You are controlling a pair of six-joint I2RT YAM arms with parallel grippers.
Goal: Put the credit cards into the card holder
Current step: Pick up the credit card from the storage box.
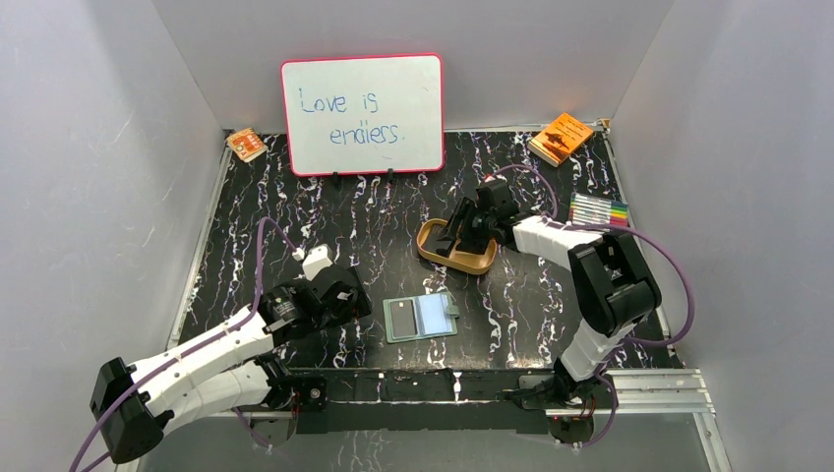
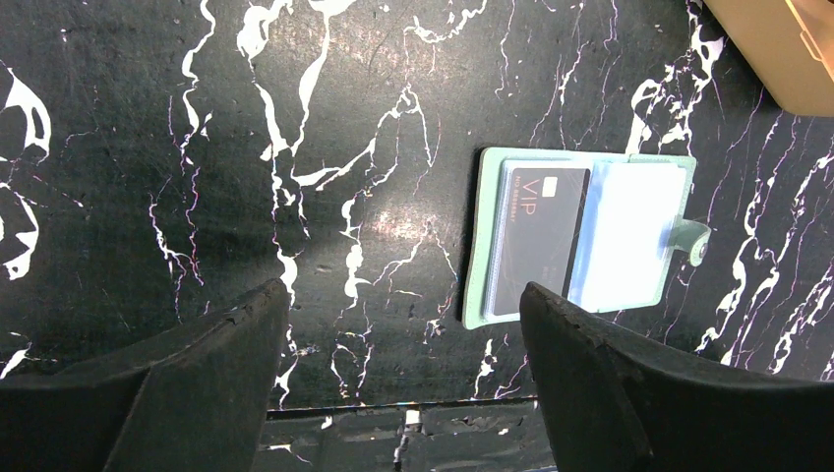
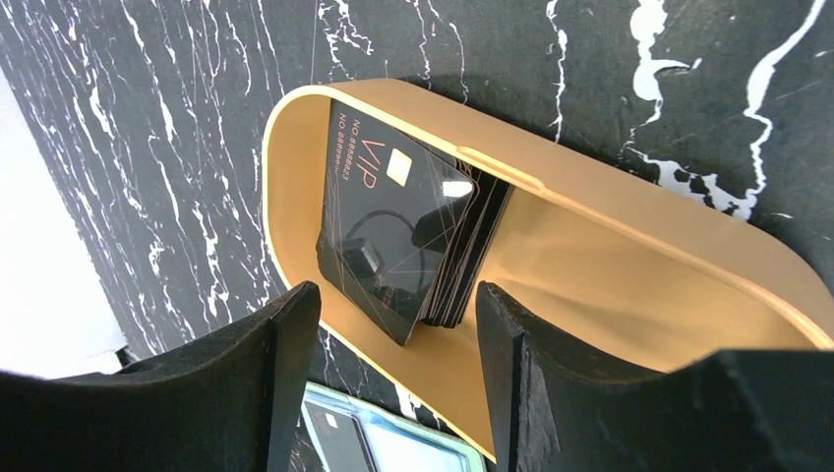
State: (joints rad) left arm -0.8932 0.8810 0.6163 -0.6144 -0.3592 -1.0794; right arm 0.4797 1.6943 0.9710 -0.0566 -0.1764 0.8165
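1. The card holder [image 1: 423, 317] lies open and flat near the middle of the near edge of the bench [image 1: 393, 226]. It is sage-green, with pale bluish clear sleeves and a small snap tab on its right side.
2. One black card [image 2: 536, 241], marked "VIP" in coppery letters with a small pale chip, lies on the holder's left half. I cannot tell whether it is inside a sleeve.
3. The other cards [image 3: 403, 236], a black stack with the same print, lie at one end of the tan oval tray [image 3: 639, 206]. The tray stands right of the bench's centre, behind the holder.
4. The left end effector [image 2: 403, 305] hangs over bare bench left of the holder, fingers wide apart with nothing between them.
5. The right end effector [image 3: 393, 295] is over the tray, fingers apart on either side of the stack's lower corner, with gaps showing.
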